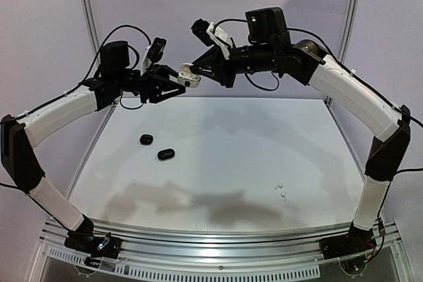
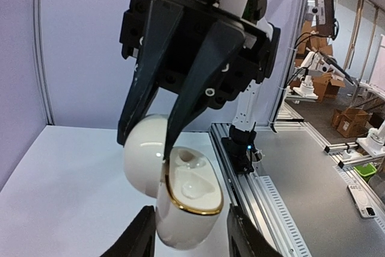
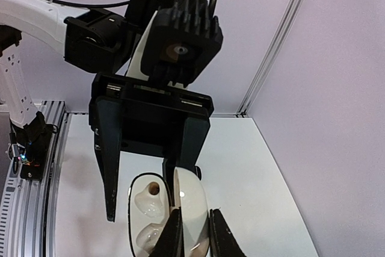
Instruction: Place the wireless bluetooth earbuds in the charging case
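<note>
**Operator:** Where's the case?

**Spotter:** You have the white charging case (image 1: 190,75) in the air at 12 o'clock of the table (image 1: 218,163), above its far edge, between both arms. The overhead view tells you that and little more (the case is small and pale there).

**Operator:** And the grippers?

**Spotter:** Your right gripper (image 2: 146,142) is clamped on the lid (image 2: 141,161). The left wrist view shows one black finger on the lid's outer shell and the other between the lid and the base (image 2: 183,227). The right wrist view agrees: its own fingers (image 3: 171,236) pinch the lid's edge at 6 o'clock. Your left gripper (image 1: 178,88) stands astride the base. Its fingers (image 2: 139,236) sit at 7 and 5 o'clock of its own view, just beside the base. I can't tell whether they press on it, because the right wrist view shows a thin gap beside one finger.

**Operator:** Is it open?

**Spotter:** Yes, the lid stands wide. The wrist views show you that best, along with a gold rim (image 2: 198,210) and two moulded white wells.

**Operator:** And the earbuds?

**Spotter:** You'll find them only in the overhead view. Two tiny white earbuds (image 1: 281,189) lie on the table at 4 o'clock, well apart from the case. At 9 o'clock lies a black oval case (image 1: 146,139), with a second black case (image 1: 166,154) near it but not touching.
</note>
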Available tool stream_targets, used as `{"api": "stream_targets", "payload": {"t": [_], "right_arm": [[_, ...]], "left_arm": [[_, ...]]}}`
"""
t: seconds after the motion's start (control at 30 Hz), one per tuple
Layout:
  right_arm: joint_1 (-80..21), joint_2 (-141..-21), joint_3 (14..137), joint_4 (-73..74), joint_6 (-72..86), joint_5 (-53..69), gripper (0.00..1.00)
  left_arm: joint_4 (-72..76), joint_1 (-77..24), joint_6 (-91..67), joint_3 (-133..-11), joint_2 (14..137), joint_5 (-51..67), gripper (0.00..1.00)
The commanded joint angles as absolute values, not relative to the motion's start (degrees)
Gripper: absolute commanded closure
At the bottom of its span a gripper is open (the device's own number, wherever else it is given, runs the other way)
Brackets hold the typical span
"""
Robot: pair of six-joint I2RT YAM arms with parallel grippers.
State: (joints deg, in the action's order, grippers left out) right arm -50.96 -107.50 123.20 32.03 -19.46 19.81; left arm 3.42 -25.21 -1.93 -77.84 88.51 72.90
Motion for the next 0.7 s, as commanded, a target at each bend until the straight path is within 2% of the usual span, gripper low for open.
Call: {"api": "stream_targets", "payload": {"t": [0.0, 0.13, 0.27, 0.4, 0.47, 0.53, 0.67], "right_arm": [[-51.24, -105.42, 122.92, 31.00, -19.78, 19.86, 0.98], [-51.29, -105.62, 122.95, 31.13, -19.78, 20.02, 0.98], [-51.33, -105.73, 122.97, 31.08, -19.69, 20.08, 0.99], [-51.40, -105.71, 122.94, 31.05, -19.77, 20.05, 0.99], [-51.39, -105.73, 122.97, 31.10, -19.93, 20.13, 0.99], [-51.41, -105.61, 122.93, 31.10, -19.82, 20.00, 0.99], [-51.51, -105.39, 123.01, 31.04, -19.90, 19.75, 0.98]], "left_arm": [[5.61, -25.38, -1.97, -77.61, 88.68, 73.98, 0.58], [5.82, -25.74, -1.93, -77.52, 88.66, 74.55, 0.55], [4.86, -26.08, -1.24, -77.43, 88.68, 74.12, 0.64], [5.21, -26.23, -1.35, -77.61, 88.75, 74.18, 0.69], [5.36, -26.27, -1.57, -77.69, 88.81, 74.30, 0.66], [5.08, -26.28, -1.67, -77.78, 88.86, 74.44, 0.57], [3.85, -26.19, -1.54, -78.00, 88.94, 73.28, 0.53]]}}
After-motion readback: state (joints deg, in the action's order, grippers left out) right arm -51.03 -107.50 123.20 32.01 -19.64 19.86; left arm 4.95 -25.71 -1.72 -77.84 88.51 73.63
